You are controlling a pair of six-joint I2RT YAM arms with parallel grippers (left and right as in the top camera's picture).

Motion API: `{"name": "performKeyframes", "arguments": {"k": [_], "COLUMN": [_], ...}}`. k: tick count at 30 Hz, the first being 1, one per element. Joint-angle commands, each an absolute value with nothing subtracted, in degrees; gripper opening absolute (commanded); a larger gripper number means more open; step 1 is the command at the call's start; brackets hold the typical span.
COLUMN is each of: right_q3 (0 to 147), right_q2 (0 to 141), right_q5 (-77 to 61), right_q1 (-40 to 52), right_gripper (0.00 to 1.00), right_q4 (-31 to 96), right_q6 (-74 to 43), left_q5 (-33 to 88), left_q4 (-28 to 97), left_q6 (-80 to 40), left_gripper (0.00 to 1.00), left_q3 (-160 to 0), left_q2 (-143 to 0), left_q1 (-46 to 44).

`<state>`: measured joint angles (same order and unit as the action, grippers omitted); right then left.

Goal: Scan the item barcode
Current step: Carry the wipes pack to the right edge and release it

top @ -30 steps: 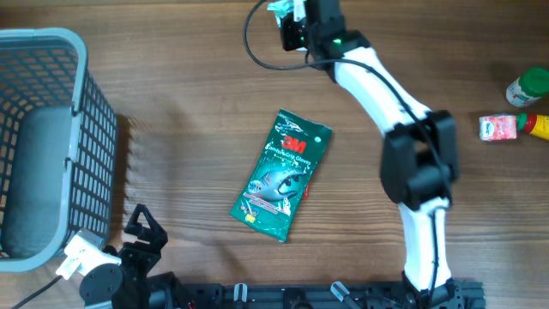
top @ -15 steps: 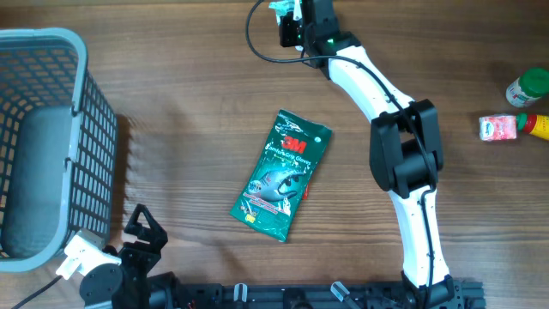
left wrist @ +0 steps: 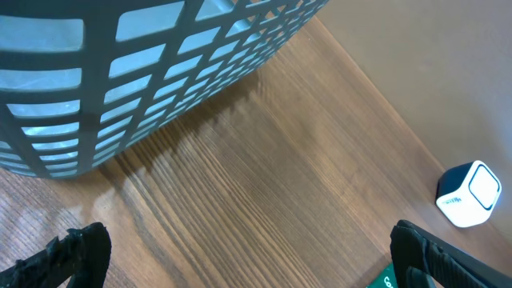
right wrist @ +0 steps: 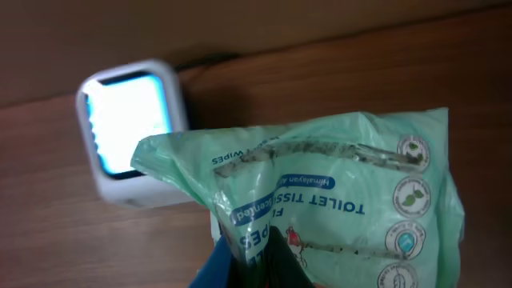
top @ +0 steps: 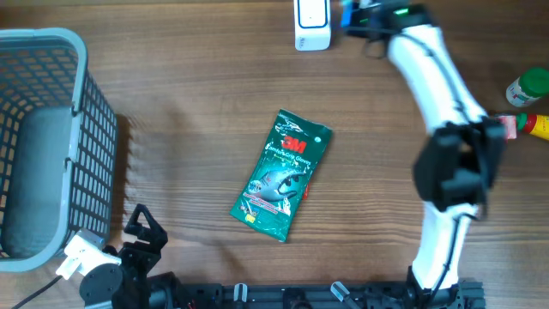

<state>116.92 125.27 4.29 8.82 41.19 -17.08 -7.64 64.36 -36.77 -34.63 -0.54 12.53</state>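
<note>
As right wrist alone shows, wipes pack (right wrist: 344, 192) label, scanner (right wrist: 132, 128) behind

I count one basket (top: 43, 35) and one scanner (top: 310, 21). Packets, two: dark green packet (top: 281, 174), pale wipes packet (right wrist: 336, 200). Bottles, two: green-capped bottle (top: 526, 87), yellow bottle (top: 539, 126).

Bottom edge crops the wipes pack (right wrist: 336, 192) (scanner (right wrist: 128, 132) blurred).
</note>
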Motion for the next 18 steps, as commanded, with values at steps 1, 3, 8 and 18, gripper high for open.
{"name": "performKeyframes", "arguments": {"k": [1,3,8,18], "right_q3": [117.9,116.4,110.8,112.4], "right_q2": [122.6,123.6,127.5,125.4], "right_q5": [10.7,10.7,10.6,10.8], "right_q1": [1.5,-2.7,-12.4,-19.2], "right_gripper": [0.04,0.05,0.05,1.0], "right_q4": [44.2,44.2,42.2,46.9], "right_q6": [-15.3,-13.3,-14.3,-17.1], "left_q5": [-8.4,-8.4,-8.4,-8.4], "left_q4": [64.3,64.3,64.3,64.3], "left_q6": [-37.1,-37.1,-37.1,-37.1], "left_gripper": [1.0,1.0,1.0,1.0], "left_q3": [-34.5,-34.5,-34.5,-34.5], "left_q2": [-0.4,-0.4,-0.4,-0.4], "left_q1": [12.6,12.6,12.6,12.6]}}
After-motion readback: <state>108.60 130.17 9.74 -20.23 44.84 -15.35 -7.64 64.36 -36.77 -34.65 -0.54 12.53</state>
